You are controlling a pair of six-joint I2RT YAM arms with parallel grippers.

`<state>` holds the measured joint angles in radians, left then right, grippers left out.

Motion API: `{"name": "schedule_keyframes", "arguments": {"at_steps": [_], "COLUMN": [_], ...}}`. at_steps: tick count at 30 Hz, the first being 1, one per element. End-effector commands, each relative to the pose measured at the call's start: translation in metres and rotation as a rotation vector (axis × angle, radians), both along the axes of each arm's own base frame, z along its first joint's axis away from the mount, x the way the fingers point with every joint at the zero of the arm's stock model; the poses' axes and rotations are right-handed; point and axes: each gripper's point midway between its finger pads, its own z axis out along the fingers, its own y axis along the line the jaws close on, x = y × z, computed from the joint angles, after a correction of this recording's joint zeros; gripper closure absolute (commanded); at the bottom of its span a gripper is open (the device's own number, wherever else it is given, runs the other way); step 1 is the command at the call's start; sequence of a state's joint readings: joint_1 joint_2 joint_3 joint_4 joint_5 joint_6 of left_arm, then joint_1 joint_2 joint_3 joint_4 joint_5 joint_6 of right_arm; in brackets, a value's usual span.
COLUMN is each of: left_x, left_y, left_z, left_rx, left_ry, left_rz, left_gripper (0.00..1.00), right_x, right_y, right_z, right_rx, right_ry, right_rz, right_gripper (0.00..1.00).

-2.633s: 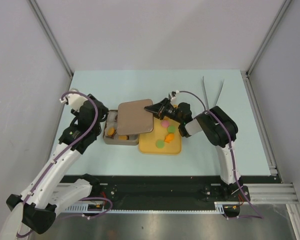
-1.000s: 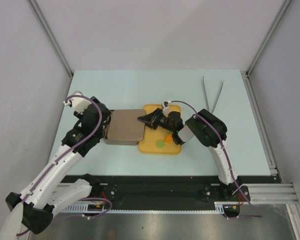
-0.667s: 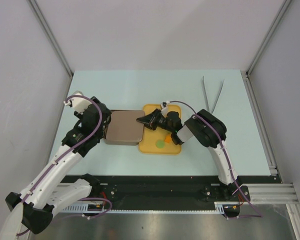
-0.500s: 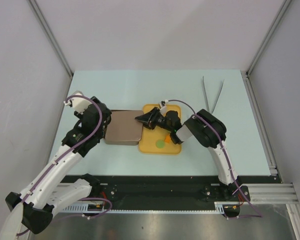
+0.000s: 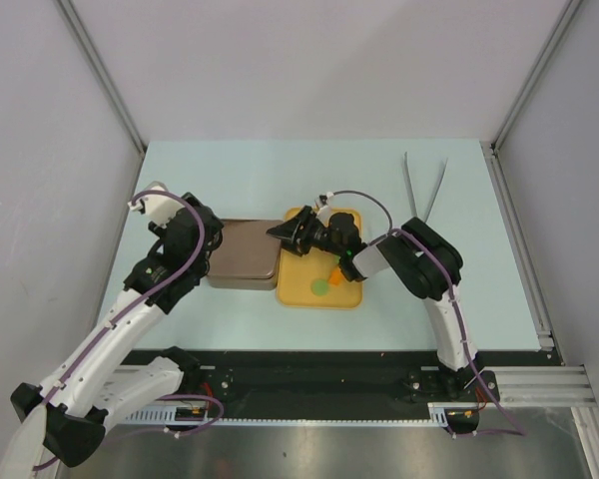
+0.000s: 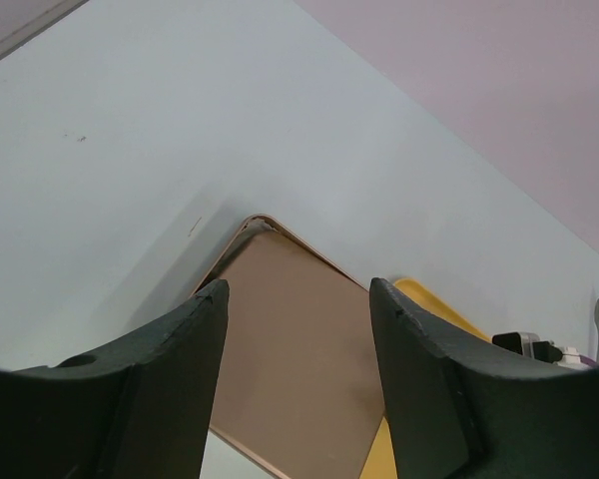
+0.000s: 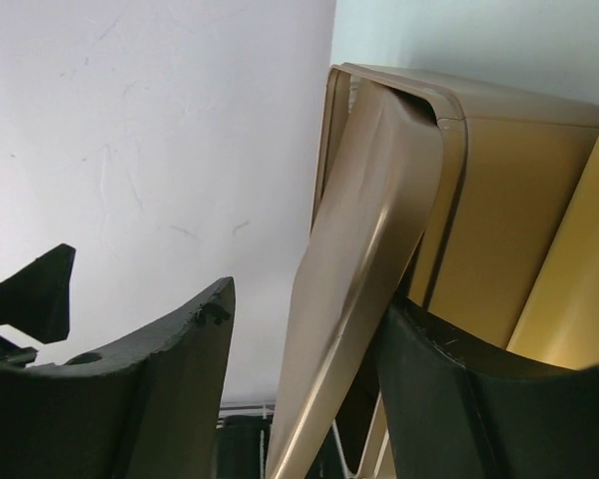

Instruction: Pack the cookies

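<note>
A brown tin point(image 5: 245, 253) stands on the table with its lid point(image 6: 299, 379) lying flat on it, hiding what is inside. On the yellow tray point(image 5: 304, 297) to its right lie a green cookie point(image 5: 320, 286) and an orange cookie point(image 5: 336, 271); any others are hidden by the right arm. My right gripper point(image 5: 284, 232) is at the tin's right edge. In the right wrist view it point(image 7: 309, 299) is open, with the lid's rim point(image 7: 369, 230) between the jaws. My left gripper point(image 5: 211, 242) is open and empty, high over the tin's left end point(image 6: 299, 287).
Metal tongs point(image 5: 424, 188) lie at the back right of the pale blue table point(image 5: 499, 289). Grey walls enclose the table on the left, back and right. The yellow tray touches the tin's right side.
The lid, held tilted over the open tin by my right gripper, has come down flat onto the tin and covers the cookies inside. My left gripper has barely moved.
</note>
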<state>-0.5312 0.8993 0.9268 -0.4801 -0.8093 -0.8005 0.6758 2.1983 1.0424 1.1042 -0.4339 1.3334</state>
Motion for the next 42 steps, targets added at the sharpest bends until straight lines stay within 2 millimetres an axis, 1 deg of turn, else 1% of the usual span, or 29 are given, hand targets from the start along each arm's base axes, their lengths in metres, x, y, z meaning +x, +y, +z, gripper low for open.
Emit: {"name": "schedule_keyframes", "arguments": {"at_steps": [1,2,4,5,6,7,8,10,14,18,22,27,35,40,42], "left_x": [0.000,0.000,0.000,0.000,0.000,0.001,0.001,0.002,0.003,0.002,0.001,0.001,0.000,0.000,0.000], "left_y": [0.002,0.002,0.001,0.001,0.001,0.000,0.000,-0.002,-0.004,-0.004,-0.004,-0.004,-0.002,-0.001,-0.001], "left_z": [0.006,0.006,0.004,0.004,0.003,0.002,0.002,0.000,-0.001,-0.004,-0.008,-0.013,-0.014,-0.018,-0.019], "left_rx": [0.008,0.011,0.011,0.010,0.011,0.008,0.005,0.006,0.002,0.004,0.007,0.008,0.013,0.021,0.021], "left_ry": [-0.031,-0.029,-0.026,-0.028,-0.026,-0.025,-0.027,-0.022,-0.017,-0.009,0.007,0.024,0.025,0.028,0.030], "left_rz": [0.003,0.004,0.000,0.001,0.000,-0.004,-0.003,-0.011,-0.018,-0.019,-0.015,-0.014,-0.008,-0.005,-0.005], "left_gripper": [0.36,0.36,0.36,0.36,0.36,0.36,0.36,0.36,0.35,0.35,0.35,0.35,0.34,0.34,0.34], "right_x": [0.002,0.001,0.004,0.002,0.005,0.006,0.004,0.007,0.007,0.011,0.012,0.011,0.006,-0.002,-0.002], "right_y": [-0.007,-0.012,-0.021,-0.027,-0.033,-0.037,-0.043,-0.051,-0.060,-0.064,-0.061,-0.053,-0.038,-0.026,-0.023], "right_z": [-0.016,-0.018,-0.023,-0.033,-0.029,-0.031,-0.038,-0.040,-0.046,-0.044,-0.034,-0.030,-0.023,-0.007,-0.003], "right_rx": [-0.158,-0.202,-0.272,-0.323,-0.347,-0.371,-0.408,-0.450,-0.520,-0.565,-0.541,-0.507,-0.460,-0.395,-0.380], "right_ry": [-0.010,0.010,-0.005,0.030,0.008,0.010,0.030,0.020,0.021,-0.007,-0.038,-0.055,-0.056,-0.032,-0.027], "right_rz": [-0.006,-0.010,-0.031,-0.031,-0.037,-0.045,-0.045,-0.061,-0.065,-0.090,-0.083,-0.057,-0.025,-0.011,-0.017], "right_gripper": [0.40,0.40,0.40,0.40,0.40,0.40,0.40,0.40,0.43,0.47,0.47,0.50,0.54,0.55,0.54]}}
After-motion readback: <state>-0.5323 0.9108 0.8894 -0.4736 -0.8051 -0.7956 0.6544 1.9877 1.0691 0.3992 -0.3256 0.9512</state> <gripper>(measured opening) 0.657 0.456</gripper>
